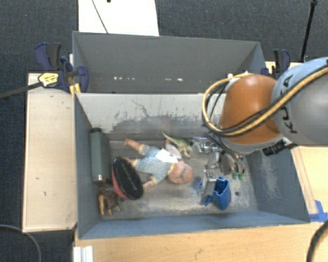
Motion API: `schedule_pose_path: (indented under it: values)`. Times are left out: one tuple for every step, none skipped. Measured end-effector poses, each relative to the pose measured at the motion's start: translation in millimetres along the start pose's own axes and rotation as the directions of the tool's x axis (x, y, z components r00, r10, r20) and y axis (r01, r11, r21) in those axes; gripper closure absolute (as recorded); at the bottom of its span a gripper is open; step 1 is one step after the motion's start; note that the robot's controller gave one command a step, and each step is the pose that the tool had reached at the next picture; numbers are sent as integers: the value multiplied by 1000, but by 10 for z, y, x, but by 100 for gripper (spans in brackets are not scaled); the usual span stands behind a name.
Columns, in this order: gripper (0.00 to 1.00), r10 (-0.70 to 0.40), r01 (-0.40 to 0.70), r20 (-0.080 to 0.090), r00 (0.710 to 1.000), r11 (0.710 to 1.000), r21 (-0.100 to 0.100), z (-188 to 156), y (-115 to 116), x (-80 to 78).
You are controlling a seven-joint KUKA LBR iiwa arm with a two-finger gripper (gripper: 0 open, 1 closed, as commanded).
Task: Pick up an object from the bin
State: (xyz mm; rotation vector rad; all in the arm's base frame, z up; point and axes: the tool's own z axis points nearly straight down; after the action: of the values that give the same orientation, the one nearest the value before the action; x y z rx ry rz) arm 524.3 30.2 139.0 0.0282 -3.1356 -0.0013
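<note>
A: What lies nearest the bin's (153, 225) front wall?

B: A blue plastic piece (221, 194) is seen there, toward the front right corner. The gripper (221, 171) hangs just behind it. Whether it is spread or pressed together cannot be told.

A: How would the grasp be done well?

B: The piece should be centred before closing, and a straight lift is advised, since the doll (163, 167) lies just beside it, toward the middle. The green toy (176, 142), nearer the back wall, is best left undisturbed.
</note>
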Motion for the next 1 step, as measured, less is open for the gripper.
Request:
schedule_pose_path:
  values:
    - [0,1,-1,8,1000,1000,0,-43,-2,-20]
